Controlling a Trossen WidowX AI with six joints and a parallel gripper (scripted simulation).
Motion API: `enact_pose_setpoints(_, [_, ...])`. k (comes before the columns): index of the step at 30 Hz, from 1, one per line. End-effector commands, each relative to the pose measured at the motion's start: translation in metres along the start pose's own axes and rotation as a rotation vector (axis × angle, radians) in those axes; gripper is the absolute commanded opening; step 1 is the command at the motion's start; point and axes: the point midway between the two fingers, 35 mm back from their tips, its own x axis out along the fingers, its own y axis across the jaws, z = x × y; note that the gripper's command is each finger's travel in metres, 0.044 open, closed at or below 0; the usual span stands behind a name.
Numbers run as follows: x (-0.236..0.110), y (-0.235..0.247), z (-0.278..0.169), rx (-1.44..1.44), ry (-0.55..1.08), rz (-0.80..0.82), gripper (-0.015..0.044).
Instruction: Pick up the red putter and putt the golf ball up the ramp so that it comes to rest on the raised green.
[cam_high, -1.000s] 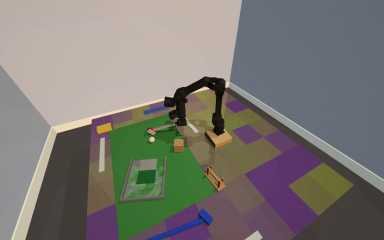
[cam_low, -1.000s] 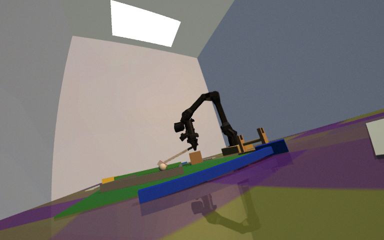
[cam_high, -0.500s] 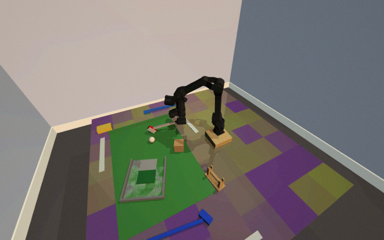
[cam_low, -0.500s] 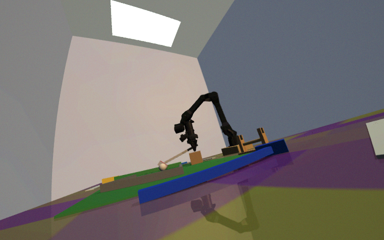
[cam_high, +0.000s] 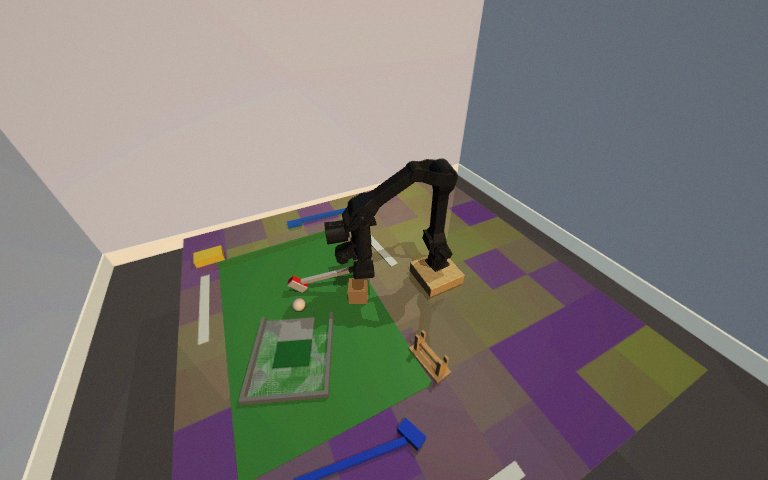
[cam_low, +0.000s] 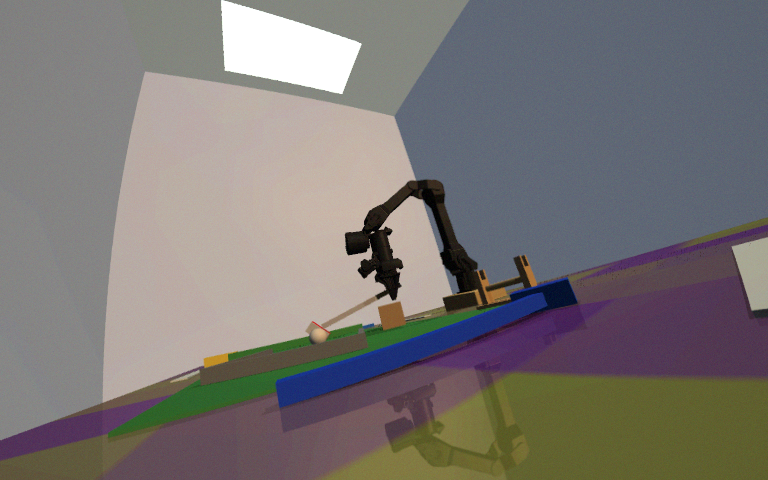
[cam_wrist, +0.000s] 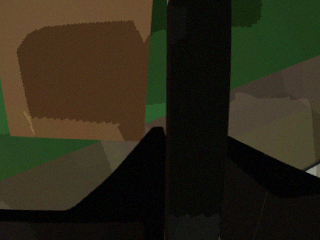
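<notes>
— So, how is the arm (cam_high: 421, 186) standing?

— Rising from its wooden base (cam_high: 436, 276), it goes up to a high elbow near the corner of the room, then slopes down and forward; the wrist points almost straight down, with the gripper (cam_high: 362, 272) just above a small tan block (cam_high: 357, 291) on the green mat (cam_high: 362, 350).

— And the gripper?

— Closed narrowly on the handle end of the red putter (cam_high: 317, 278); the shaft slants away and down from the fingers (plainest in the exterior view, where the gripper (cam_low: 393, 294) sits higher than the head), with the red-and-pale head low over the mat.

— Where is the golf ball?

— The golf ball (cam_high: 299, 304) lies on the mat just beside the putter head, between the head and the ramp; whether they touch I cannot tell; in the exterior view the ball (cam_low: 318, 335) shows right below the head.

— The green itself?

— The raised green (cam_high: 292, 353) is a dark square inside a grey-walled frame (cam_high: 283, 396), with the grey ramp (cam_high: 295, 326) at the end nearest the ball.

— Anything from the wrist camera?

— A dark vertical bar down the middle, with the tan block (cam_wrist: 76, 63) to its left on green.
</notes>
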Motion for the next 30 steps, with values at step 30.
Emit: enact_pose_setpoints(30, [-0.054, 0.003, -0.002, 0.014, 0.006, -0.001, 0.0])
